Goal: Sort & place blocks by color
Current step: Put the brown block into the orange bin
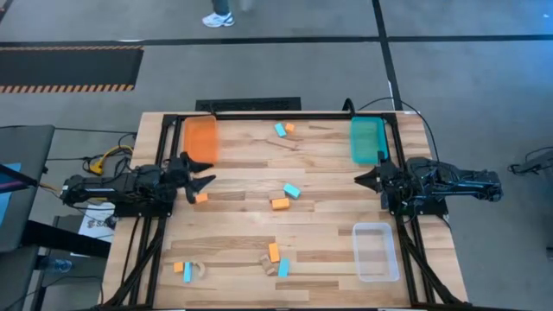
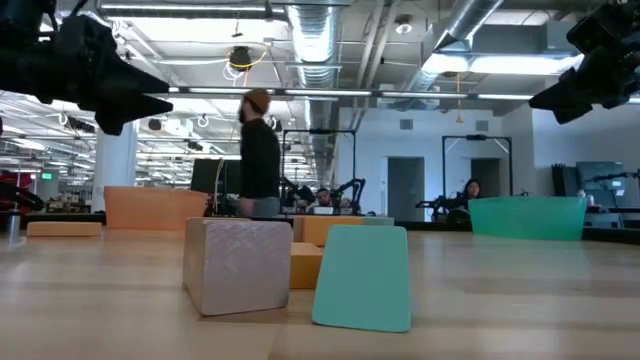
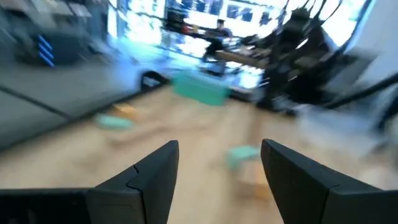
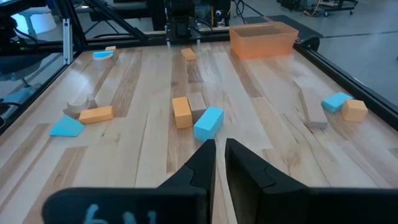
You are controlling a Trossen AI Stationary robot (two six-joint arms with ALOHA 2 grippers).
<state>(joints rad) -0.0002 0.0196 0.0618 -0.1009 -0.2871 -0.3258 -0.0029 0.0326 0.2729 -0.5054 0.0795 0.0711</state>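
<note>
Several small blocks, orange, light blue and pale wood, lie scattered on the wooden table. An orange [image 1: 280,204] and a light blue one [image 1: 292,191] lie at the middle. Another group [image 1: 275,259] lies near the front edge, and a pair [image 1: 284,130] at the far edge. One orange block [image 1: 200,198] lies just in front of my left gripper [image 1: 203,183], which hangs open above the table's left side, pointing level [image 3: 221,155]. My right gripper [image 1: 363,179] hangs slightly open above the right side [image 4: 219,155]. Neither holds anything.
An orange tray [image 1: 201,140] stands at the far left, a teal tray [image 1: 366,140] at the far right and a clear tray [image 1: 375,250] at the near right. Another cluster of blocks [image 1: 187,270] lies at the near left. A person [image 2: 258,150] walks behind the table.
</note>
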